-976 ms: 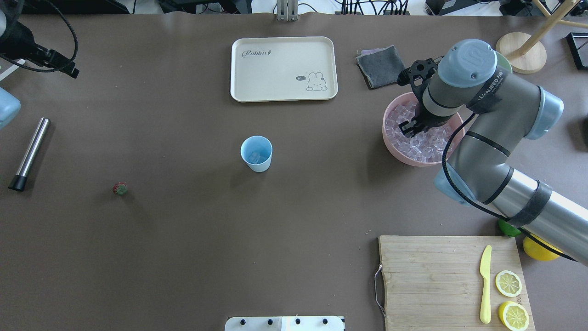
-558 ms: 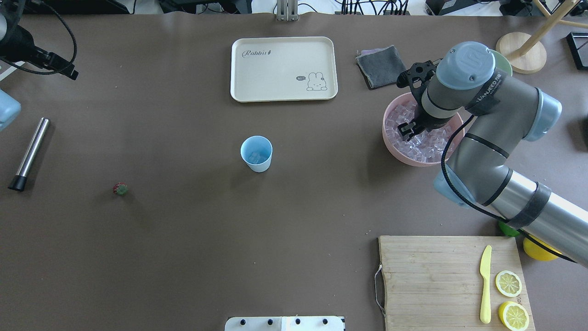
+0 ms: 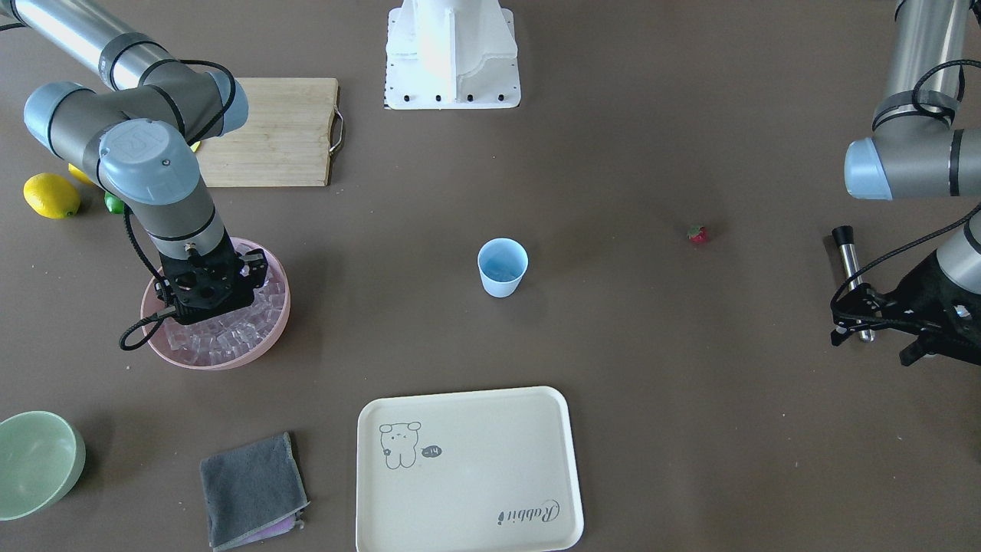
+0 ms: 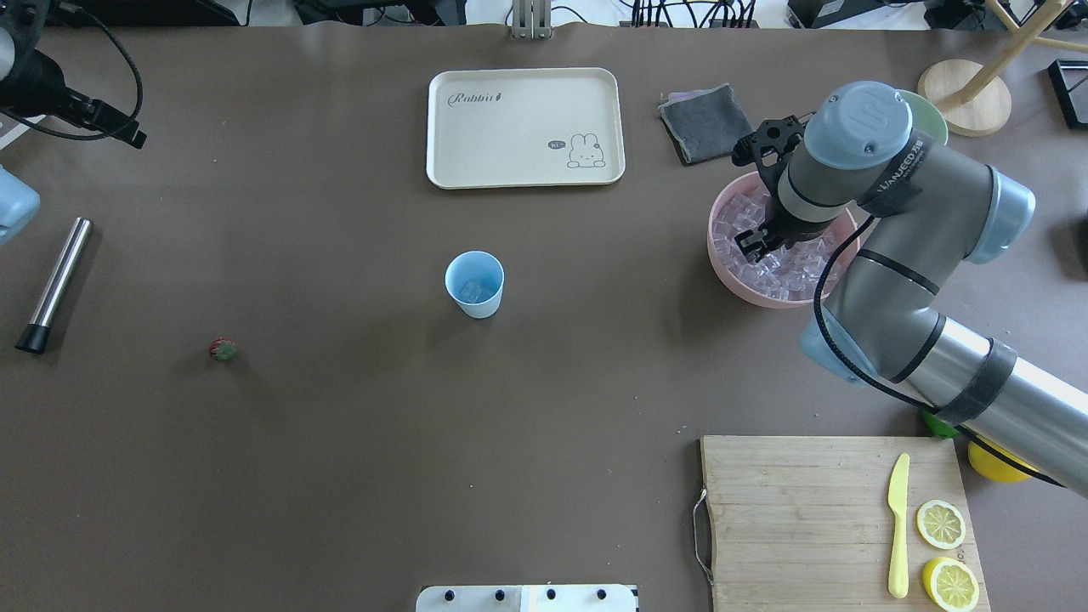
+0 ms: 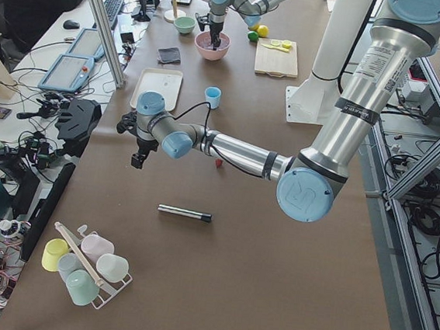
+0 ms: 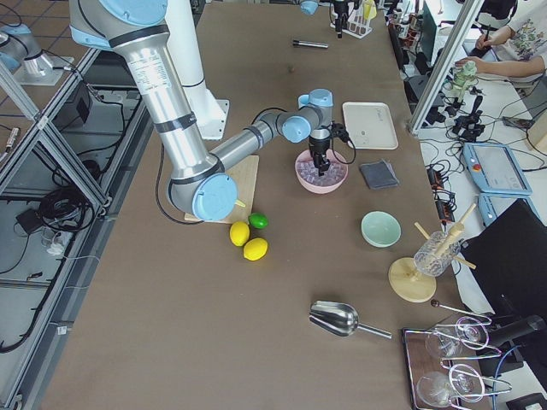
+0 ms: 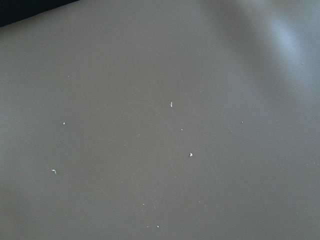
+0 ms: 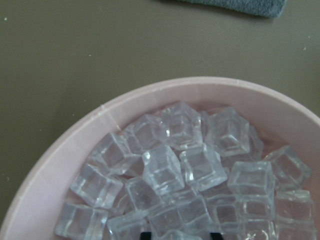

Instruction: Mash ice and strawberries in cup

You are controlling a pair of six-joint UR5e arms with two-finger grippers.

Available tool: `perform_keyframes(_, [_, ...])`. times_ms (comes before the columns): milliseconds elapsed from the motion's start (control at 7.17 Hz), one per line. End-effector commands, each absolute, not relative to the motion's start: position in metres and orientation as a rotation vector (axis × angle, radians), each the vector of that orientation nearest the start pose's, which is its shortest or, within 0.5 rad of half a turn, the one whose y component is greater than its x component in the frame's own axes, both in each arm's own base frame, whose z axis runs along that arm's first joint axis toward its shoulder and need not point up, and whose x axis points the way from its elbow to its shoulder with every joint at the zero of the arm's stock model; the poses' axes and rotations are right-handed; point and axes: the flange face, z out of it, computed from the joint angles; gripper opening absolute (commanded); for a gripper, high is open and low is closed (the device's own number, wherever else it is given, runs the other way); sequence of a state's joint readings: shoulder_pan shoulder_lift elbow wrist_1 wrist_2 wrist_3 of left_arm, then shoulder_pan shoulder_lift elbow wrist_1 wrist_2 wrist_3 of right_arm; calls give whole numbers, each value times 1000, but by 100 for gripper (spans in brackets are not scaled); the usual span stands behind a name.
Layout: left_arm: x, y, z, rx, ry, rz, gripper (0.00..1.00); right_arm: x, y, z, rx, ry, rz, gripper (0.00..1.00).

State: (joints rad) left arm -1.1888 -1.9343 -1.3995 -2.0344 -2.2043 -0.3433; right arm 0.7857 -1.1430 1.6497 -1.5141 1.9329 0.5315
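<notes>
Reading across the overhead view, the left arm (image 3: 904,161) comes first and is cut off by the frame edge. Its jaws are held above the surface (image 4: 340,442), toward 12 o'clock of the steel muddler (image 4: 54,282). They are dark and seen at an angle, but they stand wide open. That arm's wrist camera shows only bare surface.

The muddler lies flat with its long axis running from 1 to 7 o'clock, black tip at the 7 end. The strawberry (image 4: 223,348) sits alone between 3 and 4 o'clock of it. At about 3 o'clock of the strawberry, the light blue cup (image 4: 481,309) stands upright near the middle, with what look like a few clear cubes in its bottom.

Further right, the right arm (image 4: 892,255) points its jaws tips-down inside the pink bowl (image 4: 721,274), among or just over the ice (image 8: 161,169). Its wrist camera catches only two dark fingertips (image 8: 145,236) at the bottom edge, apart, with the top of a cube between them. Whether they pinch that cube or stand open around it I cannot tell, since the arm's own wrist hides the contact from above.

The cup lies at about 9 o'clock of the right jaws and well apart, so I judge any cube must travel that way. The right arm is nearer the ice, and the left is nearer the strawberry and the muddler.
</notes>
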Motion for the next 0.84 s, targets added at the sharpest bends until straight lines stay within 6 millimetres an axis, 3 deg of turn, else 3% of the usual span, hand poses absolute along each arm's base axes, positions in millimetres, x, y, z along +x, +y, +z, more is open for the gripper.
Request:
perform_keyframes(0, [179, -644, 488, 375, 796, 243, 98, -393, -531, 383, 226, -625, -339, 29])
perform_keyframes(139, [179, -644, 488, 375, 796, 243, 98, -394, -531, 382, 225, -627, -341, 22])
perform_keyframes(279, [179, -644, 488, 377, 796, 244, 98, -393, -531, 377, 233, -632, -339, 9])
perform_keyframes(418, [179, -644, 489, 374, 795, 243, 98, -379, -534, 356, 253, -657, -328, 0])
perform_keyframes(558, [179, -644, 489, 374, 795, 244, 98, -362, -535, 307, 227, -689, -308, 0])
perform_keyframes(697, [178, -644, 489, 375, 796, 243, 98, -360, -539, 253, 199, -706, -288, 0])
